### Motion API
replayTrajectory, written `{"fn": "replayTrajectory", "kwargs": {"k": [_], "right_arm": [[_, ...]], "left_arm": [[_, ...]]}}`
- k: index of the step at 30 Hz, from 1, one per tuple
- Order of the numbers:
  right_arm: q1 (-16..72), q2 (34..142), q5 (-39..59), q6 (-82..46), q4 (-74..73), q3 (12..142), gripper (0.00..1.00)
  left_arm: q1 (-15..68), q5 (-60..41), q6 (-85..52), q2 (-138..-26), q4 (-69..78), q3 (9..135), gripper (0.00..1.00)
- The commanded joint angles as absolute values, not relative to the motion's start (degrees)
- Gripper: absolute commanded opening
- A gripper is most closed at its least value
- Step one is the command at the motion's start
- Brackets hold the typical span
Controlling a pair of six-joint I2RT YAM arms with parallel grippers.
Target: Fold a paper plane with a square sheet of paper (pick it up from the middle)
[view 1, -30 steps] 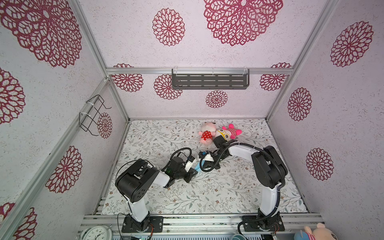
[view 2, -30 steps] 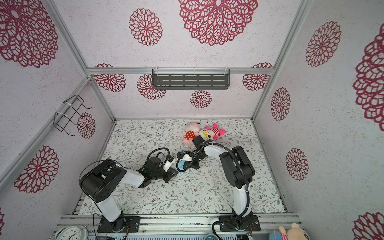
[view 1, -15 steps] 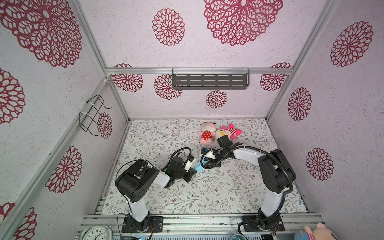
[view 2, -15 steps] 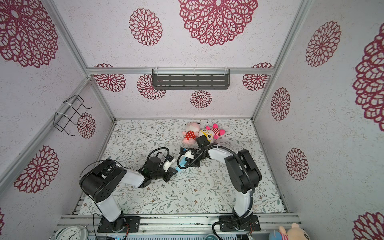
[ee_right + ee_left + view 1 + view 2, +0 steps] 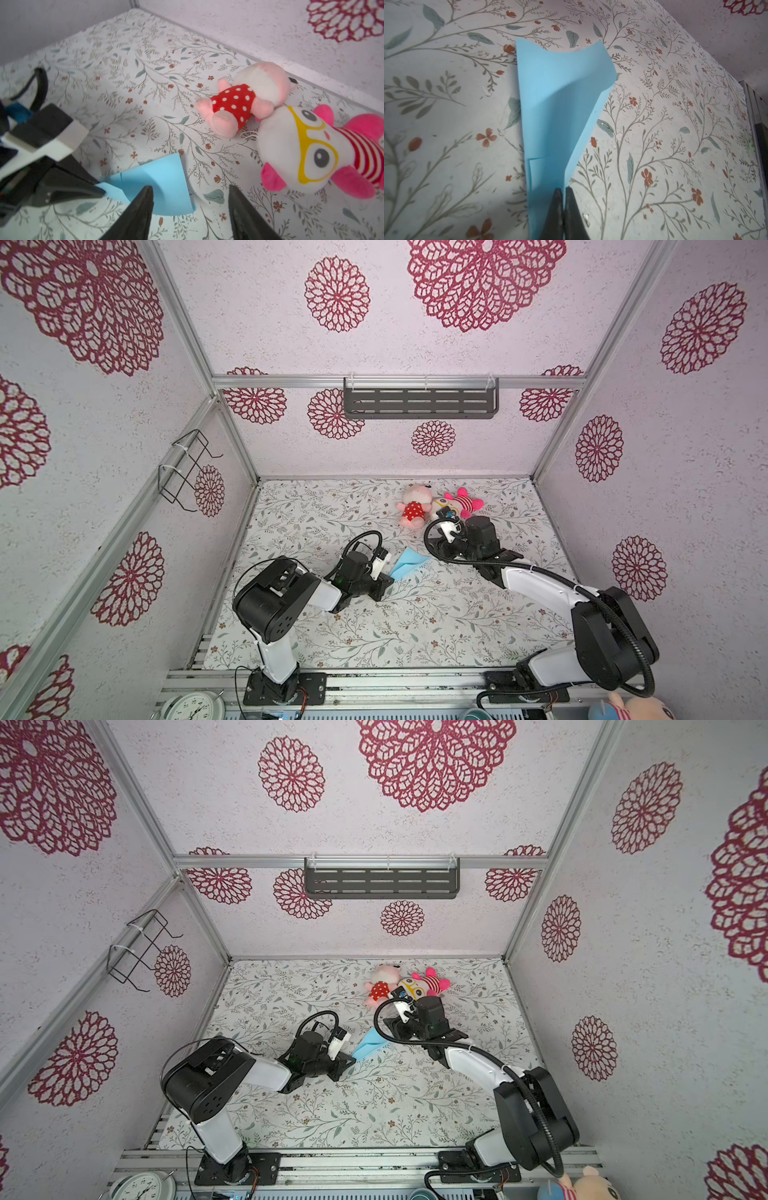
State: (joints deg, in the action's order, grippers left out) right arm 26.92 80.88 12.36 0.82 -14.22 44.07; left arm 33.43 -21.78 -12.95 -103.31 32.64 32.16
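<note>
L arm (image 5: 324, 597) low, stretched out, jaws pinched on folded paper (image 5: 409, 564); R arm (image 5: 536, 585) extended, jaws apart, empty.

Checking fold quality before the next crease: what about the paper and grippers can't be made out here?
- Creases in the blue paper: too small in both top views.
- Its pinched end: left wrist view, covered by the left gripper and cut by the frame edge.
- Its near edge: right wrist view, behind the right gripper.
- Right gripper's jaws: top views, under its own wrist.
</note>
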Motion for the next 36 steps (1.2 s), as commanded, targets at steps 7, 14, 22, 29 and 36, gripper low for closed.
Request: {"fn": "replayTrajectory", "kwargs": {"k": [7, 14, 22, 29, 36], "right_arm": [[28.85, 81.70, 22.38, -29.72, -27.52, 36.40, 0.43], [34.28, 89.85, 24.87, -36.77, -37.42, 36.28, 0.29], [36.34, 98.55, 28.46, -42.14, -47.18, 37.38, 0.19], [37.07, 102.77, 29.52, -42.56, -48.11, 38.60, 0.18], [37.10, 105.40, 31.32, -41.95, -51.05, 37.85, 0.20]], "left_arm": [[33.23, -20.64, -16.85, -104.79, 21.89, 34.70, 0.03], [33.26, -22.00, -18.19, -105.27, 18.19, 35.86, 0.02], [33.24, -24.06, -18.93, -105.31, 11.88, 38.50, 0.01], [33.26, -24.17, -21.08, -105.39, 9.66, 39.21, 0.00], [33.23, -23.29, -23.78, -106.06, 7.47, 39.99, 0.02]]}}
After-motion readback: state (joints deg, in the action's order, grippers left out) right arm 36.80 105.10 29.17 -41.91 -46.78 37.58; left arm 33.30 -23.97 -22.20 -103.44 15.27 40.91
